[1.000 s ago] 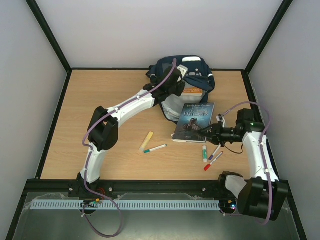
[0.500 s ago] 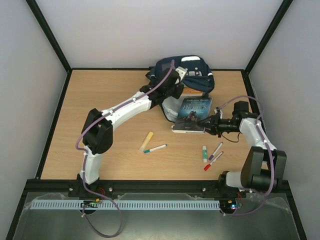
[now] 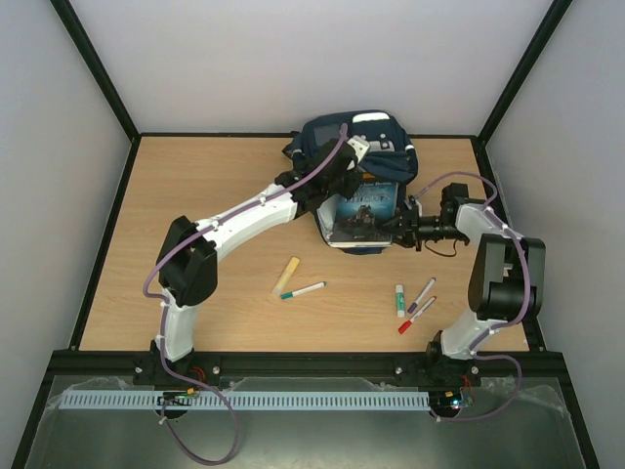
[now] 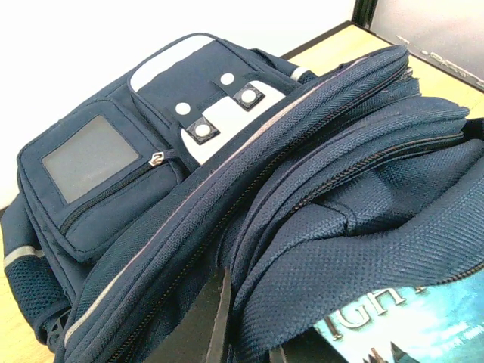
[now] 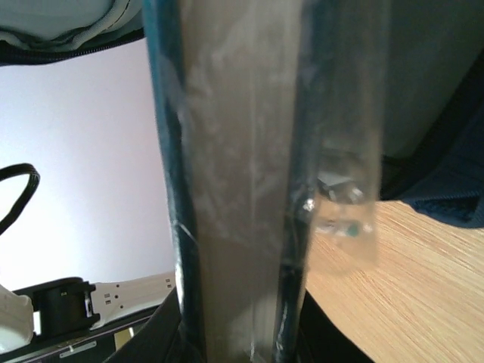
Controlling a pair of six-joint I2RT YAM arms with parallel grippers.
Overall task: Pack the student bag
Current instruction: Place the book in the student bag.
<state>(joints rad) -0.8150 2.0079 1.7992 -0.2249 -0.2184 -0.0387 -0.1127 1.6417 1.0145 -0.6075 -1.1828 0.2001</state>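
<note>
**Risk: book jam at mouth**
Student bag (image 3: 356, 132) sat at table's (image 3: 195, 215) 12 o'clock. Left gripper (image 3: 352, 164) was pinched shut on its mouth fabric; right gripper (image 3: 401, 232) clamped the book (image 3: 363, 207) by its edge, half inside. If fabric slipped, mouth would likely sag and snag the book's corner.

The top view is bright and even, with soft light from above and only faint shadows on the table (image 3: 195, 195). The left wrist view is sharp on the student bag (image 4: 189, 151), but the wall (image 4: 76, 38) at 11 o'clock is washed out white. The right wrist view is blurry (the book (image 5: 227, 189) is too close), with shiny glare in the middle.
</note>
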